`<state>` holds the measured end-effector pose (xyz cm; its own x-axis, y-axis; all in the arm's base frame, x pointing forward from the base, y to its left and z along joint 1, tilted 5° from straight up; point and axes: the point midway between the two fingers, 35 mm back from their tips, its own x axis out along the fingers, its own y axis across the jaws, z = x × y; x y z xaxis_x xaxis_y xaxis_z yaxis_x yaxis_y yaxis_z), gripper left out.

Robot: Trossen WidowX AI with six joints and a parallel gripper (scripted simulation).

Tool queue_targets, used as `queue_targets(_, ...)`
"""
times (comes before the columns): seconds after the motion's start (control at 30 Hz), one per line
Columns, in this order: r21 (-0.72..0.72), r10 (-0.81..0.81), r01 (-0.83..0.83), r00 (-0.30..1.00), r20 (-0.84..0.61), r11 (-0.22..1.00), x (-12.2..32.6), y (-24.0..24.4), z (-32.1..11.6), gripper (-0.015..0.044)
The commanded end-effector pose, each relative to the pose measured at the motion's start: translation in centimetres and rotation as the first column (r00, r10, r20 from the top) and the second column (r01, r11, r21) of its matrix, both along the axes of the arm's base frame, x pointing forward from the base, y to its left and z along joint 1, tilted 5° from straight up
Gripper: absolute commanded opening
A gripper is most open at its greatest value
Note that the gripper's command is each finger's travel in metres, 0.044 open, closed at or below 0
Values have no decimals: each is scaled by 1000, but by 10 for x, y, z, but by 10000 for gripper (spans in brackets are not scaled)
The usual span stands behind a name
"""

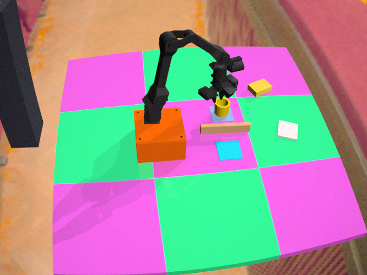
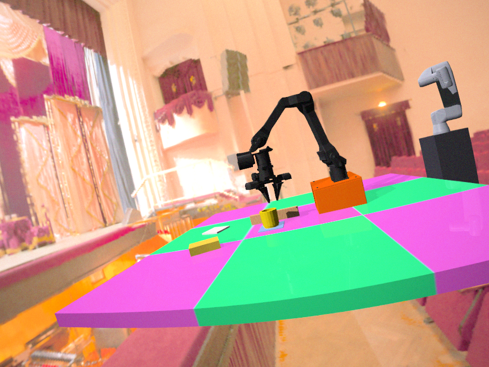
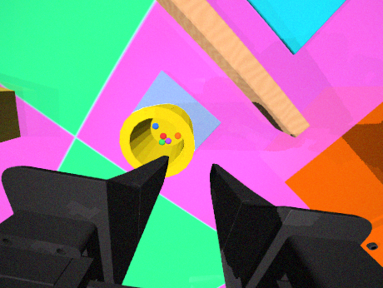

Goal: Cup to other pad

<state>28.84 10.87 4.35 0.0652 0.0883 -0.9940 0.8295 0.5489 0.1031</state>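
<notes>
The yellow cup (image 1: 222, 109) (image 2: 269, 218) (image 3: 128, 137) stands upright on the pale blue pad (image 1: 229, 117) (image 2: 278, 227) (image 3: 206, 121). Several small coloured marbles (image 3: 162, 136) lie inside it in the wrist view. The cyan pad (image 1: 229, 150) (image 3: 297, 25) lies bare beyond the wooden bar; it is hidden in the exterior view. My gripper (image 1: 218, 99) (image 2: 272, 200) (image 3: 190, 165) points down, partly open and empty, with its fingertips just above the cup's height. In the wrist view one fingertip overlaps the cup's rim and the other is off to its side.
A wooden bar (image 1: 225, 128) (image 2: 284, 213) (image 3: 250, 62) stands between the two pads. A yellow block (image 1: 260, 87) (image 2: 204, 246) and a white tile (image 1: 287, 130) (image 2: 216, 229) lie farther out from the arm. The arm's orange base (image 1: 158, 128) (image 2: 339, 194) is near the pads.
</notes>
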Motion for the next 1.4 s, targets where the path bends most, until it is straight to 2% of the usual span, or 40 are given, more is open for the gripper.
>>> queue_targets(0.0,2,-7,7,1000,-7,1000,1,1,-5,167)
queue_targets(1.37,2,-7,7,1000,-7,1000,6,6,-63,167)
